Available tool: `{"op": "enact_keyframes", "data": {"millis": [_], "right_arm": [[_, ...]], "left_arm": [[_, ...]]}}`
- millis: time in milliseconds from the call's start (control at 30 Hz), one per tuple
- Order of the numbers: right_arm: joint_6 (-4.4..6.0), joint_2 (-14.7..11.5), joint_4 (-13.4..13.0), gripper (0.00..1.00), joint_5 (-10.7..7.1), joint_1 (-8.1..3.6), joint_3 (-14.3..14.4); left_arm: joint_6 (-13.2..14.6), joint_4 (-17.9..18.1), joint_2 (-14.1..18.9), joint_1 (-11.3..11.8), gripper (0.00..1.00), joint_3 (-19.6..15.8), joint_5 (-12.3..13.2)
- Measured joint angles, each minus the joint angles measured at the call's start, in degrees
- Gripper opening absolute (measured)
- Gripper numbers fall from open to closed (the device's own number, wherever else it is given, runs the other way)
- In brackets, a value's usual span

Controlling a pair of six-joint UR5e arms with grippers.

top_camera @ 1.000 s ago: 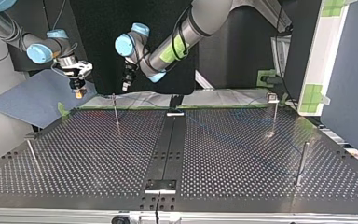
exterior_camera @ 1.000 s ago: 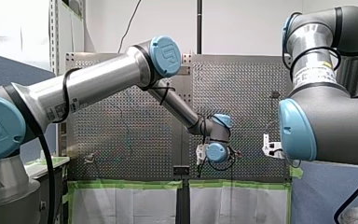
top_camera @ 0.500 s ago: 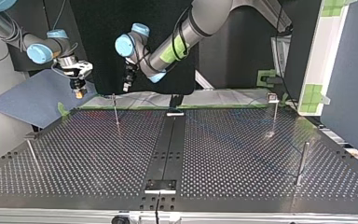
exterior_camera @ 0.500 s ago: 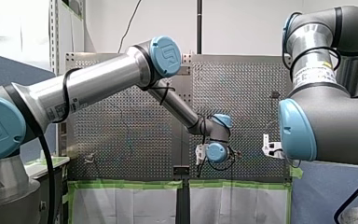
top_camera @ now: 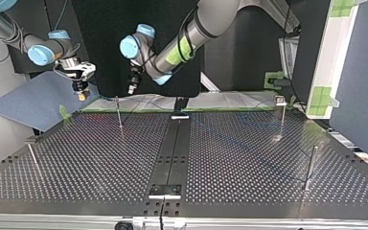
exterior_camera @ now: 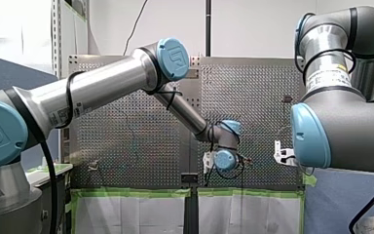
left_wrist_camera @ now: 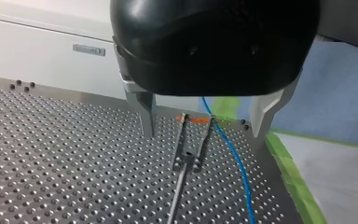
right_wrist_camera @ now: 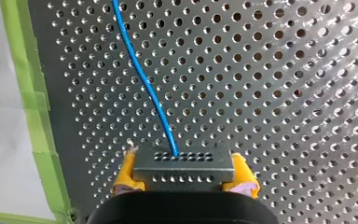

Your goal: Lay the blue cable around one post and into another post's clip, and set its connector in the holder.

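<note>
L gripper [left_wrist_camera: 204,133] open over clip post [left_wrist_camera: 189,142]; blue cable [left_wrist_camera: 231,154] runs just beside clip, between post & one finger. R gripper [right_wrist_camera: 185,177] clamped on connector [right_wrist_camera: 184,162], cable leading straight ahead. L nearer.

thin blue cable [right_wrist_camera: 142,77] leaving the middle of a dark grey connector [right_wrist_camera: 184,165] with rows of small holes, pinched between my right fingers [right_wrist_camera: 127,171], cable running over the perforated counter [right_wrist_camera: 284,93], just beside an orange-tipped forked post [left_wrist_camera: 179,140]
</note>
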Motion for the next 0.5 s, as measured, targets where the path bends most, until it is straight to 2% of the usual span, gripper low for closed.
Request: {"op": "enact_keyframes", "data": {"millis": [133, 300, 500], "right_arm": [[-0.49, 0.0, 1.4, 0.00, 0.03, 0.05, 0.0], [-2.52, 0.0, 3.7, 0.00, 0.97, 0.05, 0.0], [-5.32, 0.0, 6.5, 0.00, 1.73, -0.05, 0.6]], "left_arm": [[0.1, 0.5, 0.0, 0.2, 1.00, -0.6, -0.5], [0.0, -0.3, 0.0, 1.2, 1.00, -0.8, -2.4], [0.1, -1.6, -0.1, 2.3, 1.00, -0.8, -3.0]]}}
